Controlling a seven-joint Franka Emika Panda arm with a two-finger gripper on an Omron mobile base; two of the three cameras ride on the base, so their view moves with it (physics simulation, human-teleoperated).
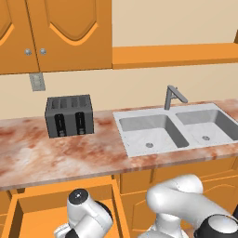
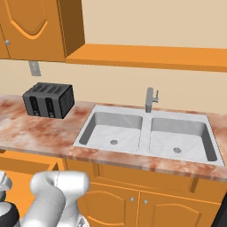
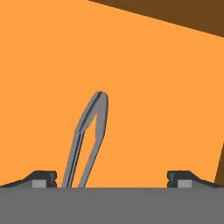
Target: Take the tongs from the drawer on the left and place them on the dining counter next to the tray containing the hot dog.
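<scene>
While over the drawer [image 3: 144, 65] | gripper [image 3: 111, 179] spread wide, holding nothing | tongs [image 3: 89, 135] between fingertips, contact unclear

Tongs [image 3: 89, 131]: grey metal with a smooth, dull sheen, lighter along the arm edges. Drawer [image 3: 144, 87]: flat orange wood-coloured floor, matt and without visible grain; its walls [image 1: 118, 204] have the same finish. Counter [image 1: 56, 153]: reddish-brown and cream marble pattern, smooth. Sink [image 1: 158, 132]: pale grey, faintly mottled metal-like basins. Faucet [image 1: 173, 97]: plain grey metal. Toaster [image 1: 69, 116]: dark grey, matt casing. Cabinet doors [image 1: 69, 32]: orange wood, smooth, with small silver knobs.
</scene>
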